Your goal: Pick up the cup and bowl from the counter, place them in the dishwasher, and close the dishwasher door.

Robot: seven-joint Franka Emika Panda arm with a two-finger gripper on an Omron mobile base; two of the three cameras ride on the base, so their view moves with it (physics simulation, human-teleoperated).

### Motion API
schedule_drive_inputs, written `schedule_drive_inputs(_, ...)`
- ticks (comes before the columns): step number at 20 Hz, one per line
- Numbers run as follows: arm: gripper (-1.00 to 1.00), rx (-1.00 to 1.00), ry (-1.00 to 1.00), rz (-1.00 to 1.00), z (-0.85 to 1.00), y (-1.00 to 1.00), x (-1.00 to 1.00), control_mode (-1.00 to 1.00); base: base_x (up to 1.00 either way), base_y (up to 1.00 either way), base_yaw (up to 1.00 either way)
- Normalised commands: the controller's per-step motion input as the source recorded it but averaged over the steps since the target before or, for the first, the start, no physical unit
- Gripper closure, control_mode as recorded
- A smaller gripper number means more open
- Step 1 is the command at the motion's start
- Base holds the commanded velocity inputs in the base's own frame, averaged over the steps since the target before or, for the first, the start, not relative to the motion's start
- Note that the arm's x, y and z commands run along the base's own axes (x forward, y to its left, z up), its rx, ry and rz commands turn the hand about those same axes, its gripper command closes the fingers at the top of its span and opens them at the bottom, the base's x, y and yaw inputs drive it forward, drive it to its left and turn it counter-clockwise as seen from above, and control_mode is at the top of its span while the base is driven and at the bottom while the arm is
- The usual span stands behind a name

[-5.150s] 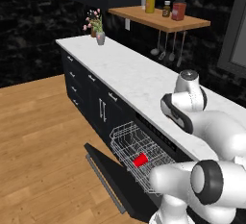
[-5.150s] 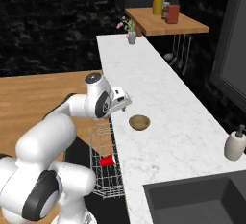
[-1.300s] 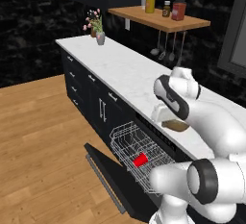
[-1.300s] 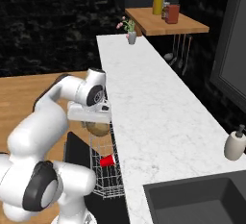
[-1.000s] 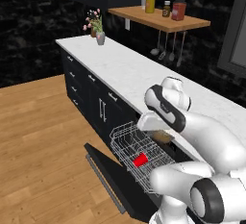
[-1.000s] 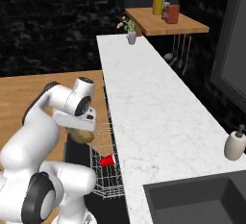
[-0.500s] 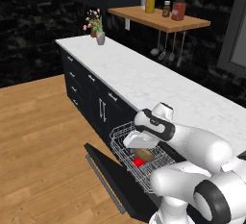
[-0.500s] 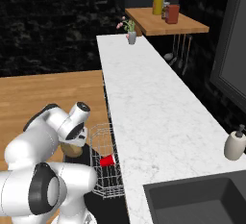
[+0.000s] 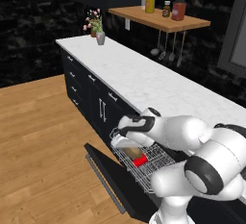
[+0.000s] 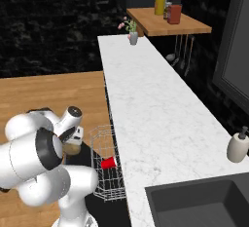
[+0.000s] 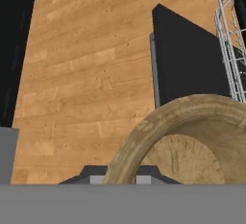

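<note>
1. One end effector [image 9: 126,143] is nearly closed, pinching the rim of the one bowl [image 11: 185,143], held out in front of the rack [image 9: 144,155].
2. One red cup [image 9: 140,161] lies in that white wire rack.
3. One dishwasher door [image 9: 120,182] hangs open over the wooden floor [image 9: 43,146].
4. The counter [image 10: 151,109] carries one flower vase [image 10: 133,37] at its far end and one soap dispenser [image 10: 238,147] near the sink [image 10: 204,204].
</note>
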Motion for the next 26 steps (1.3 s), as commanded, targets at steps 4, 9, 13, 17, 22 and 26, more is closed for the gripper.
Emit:
schedule_drive_inputs(4, 1.0, -0.09, 0.03, 0.0, -0.01, -0.06, 0.55, -1.0, 0.0, 0.0, 0.0)
schedule_drive_inputs(9, 1.0, -0.2, 0.04, 0.02, -0.02, -0.03, 0.38, -1.0, 0.0, 0.0, 0.0)
schedule_drive_inputs(13, 1.0, -0.2, 0.01, 0.04, -0.07, 0.0, 0.17, -1.0, 0.0, 0.0, 0.0)
schedule_drive_inputs(17, 1.0, -0.09, 0.02, 0.14, -0.3, -0.31, 0.44, -1.0, 0.0, 0.0, 0.0)
schedule_drive_inputs(22, 1.0, 0.0, 0.0, 0.14, -0.46, -0.34, 0.42, -1.0, 0.0, 0.0, 0.0)
schedule_drive_inputs(26, 1.0, -0.03, 0.0, 0.1, -0.57, -0.01, 0.36, -1.0, 0.0, 0.0, 0.0)
